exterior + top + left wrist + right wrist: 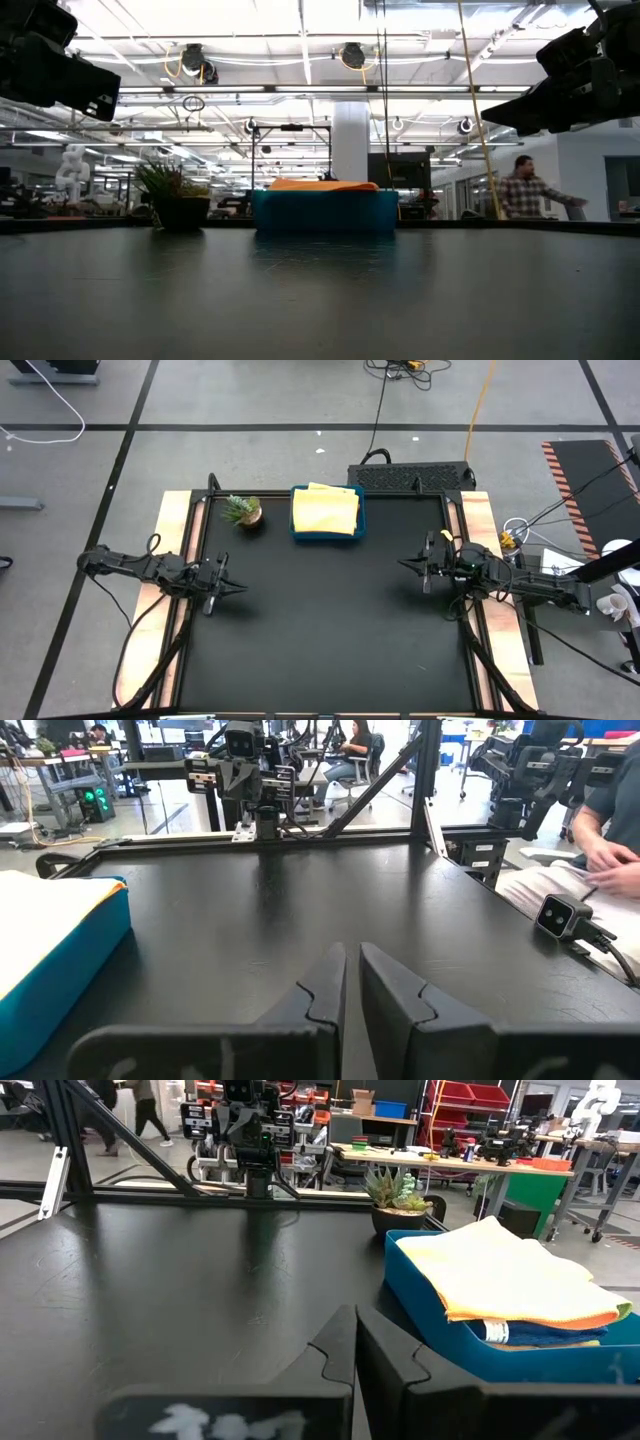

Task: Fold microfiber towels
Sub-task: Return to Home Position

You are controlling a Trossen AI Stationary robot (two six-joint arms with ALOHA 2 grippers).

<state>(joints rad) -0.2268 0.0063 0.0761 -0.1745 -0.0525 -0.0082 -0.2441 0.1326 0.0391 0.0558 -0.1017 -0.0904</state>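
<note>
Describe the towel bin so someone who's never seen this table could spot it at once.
On the black table, look along the top edge in the high view. The teal bin sits mid-edge, right of a small potted plant. It alone is a rigid rectangle piled with folded towels.

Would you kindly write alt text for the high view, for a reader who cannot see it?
Seen from above, a stack of folded microfiber towels fills a teal tray at the back edge of a black table, beside a small potted plant. The left gripper and right gripper hover empty at opposite sides, pointing inward.
</note>
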